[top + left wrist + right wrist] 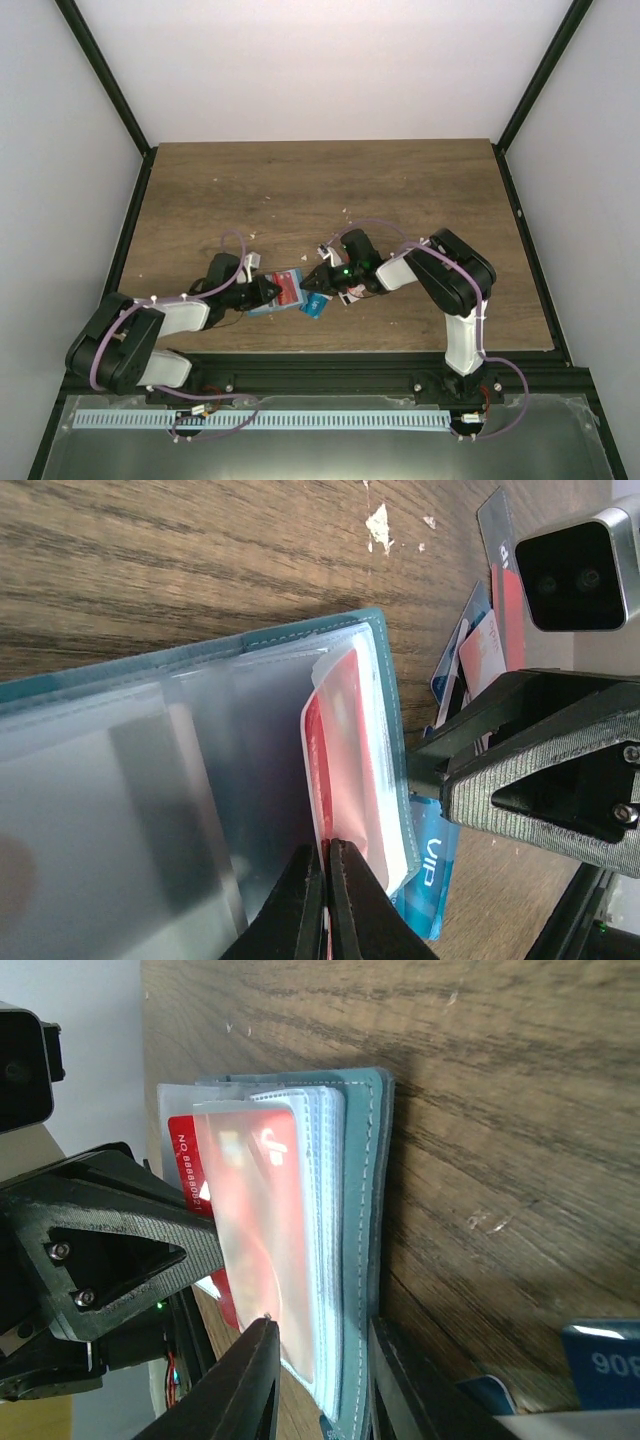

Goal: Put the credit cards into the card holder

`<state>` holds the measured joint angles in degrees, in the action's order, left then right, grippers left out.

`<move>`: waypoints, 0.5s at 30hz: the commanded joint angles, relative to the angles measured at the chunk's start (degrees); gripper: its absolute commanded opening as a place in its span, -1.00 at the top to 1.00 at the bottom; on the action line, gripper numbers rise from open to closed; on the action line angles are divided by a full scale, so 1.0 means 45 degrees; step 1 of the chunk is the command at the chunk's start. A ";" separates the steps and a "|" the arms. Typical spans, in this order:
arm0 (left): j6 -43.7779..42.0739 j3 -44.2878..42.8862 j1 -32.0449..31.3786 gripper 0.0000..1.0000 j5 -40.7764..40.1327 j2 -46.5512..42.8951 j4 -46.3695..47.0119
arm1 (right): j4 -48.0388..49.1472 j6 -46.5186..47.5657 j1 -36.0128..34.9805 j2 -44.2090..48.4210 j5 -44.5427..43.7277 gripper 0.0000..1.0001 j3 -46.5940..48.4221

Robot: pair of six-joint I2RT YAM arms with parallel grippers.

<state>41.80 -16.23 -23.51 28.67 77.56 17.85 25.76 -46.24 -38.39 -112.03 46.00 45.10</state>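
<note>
- The worktop (400,190) carries everything toward its 6 o'clock edge in the top view, where both arms can reach it.
- The card holder (360,1210) lies there open, teal cover down and clear sleeves stacked on top; lying flat like this, I judge, the sleeve mouths face 9 o'clock, toward the left arm.
- The right claw (322,1345) comes in from 3 o'clock and stands part-closed, one finger on each side of the holder's cover and sleeves; it looks clamped on that edge, probably to pin the holder against sliding while a card is pushed in.
- The left claw (327,865) comes in from 9 o'clock and is pinched fully together on the outer end of the red card (181,1160), perhaps with a little sleeve too; gripping only the end leaves the rest of the card free to slide.
- The red card sits mostly inside the top sleeve, with a numbered strip poking out toward the left claw; I judge it part-way in, needing a push toward 3 o'clock.
- The loose cards (480,650) lie overlapping just beside the holder at its 4 o'clock, not yet stowed.
- A blue card (432,865) touches the holder's corner; whether it is tucked under the corner, I cannot tell.
</note>
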 commanded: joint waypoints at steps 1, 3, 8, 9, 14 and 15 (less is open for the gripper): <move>0.0305 0.0152 -0.0045 0.92 0.0138 0.0592 0.0557 | -0.0540 -0.0102 -0.0042 -0.0500 -0.0059 0.45 0.0134; 0.0310 0.0088 -0.0035 0.92 0.0233 0.0700 0.0590 | -0.0487 -0.0138 -0.0043 -0.0496 -0.0027 0.45 0.0132; 0.0035 -0.0203 -0.0067 0.91 0.0562 0.0874 0.0260 | -0.0539 -0.0106 -0.0001 -0.0426 0.0032 0.45 0.0188; -0.0030 -0.0261 -0.0086 0.89 0.0607 0.0897 0.0161 | -0.0533 -0.0095 0.0009 -0.0401 0.0042 0.45 0.0194; -0.0341 -0.0778 -0.0124 0.75 0.0405 0.0768 -0.1024 | -0.0566 0.0010 0.0135 -0.0225 0.0105 0.45 0.0192; -0.0343 -0.0904 -0.0137 0.70 0.0278 0.0664 -0.1354 | -0.0568 0.0020 0.0177 -0.0181 0.0100 0.45 0.0175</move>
<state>42.19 -18.04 -23.53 30.59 80.77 17.69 25.76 -46.78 -38.00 -112.25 46.78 45.19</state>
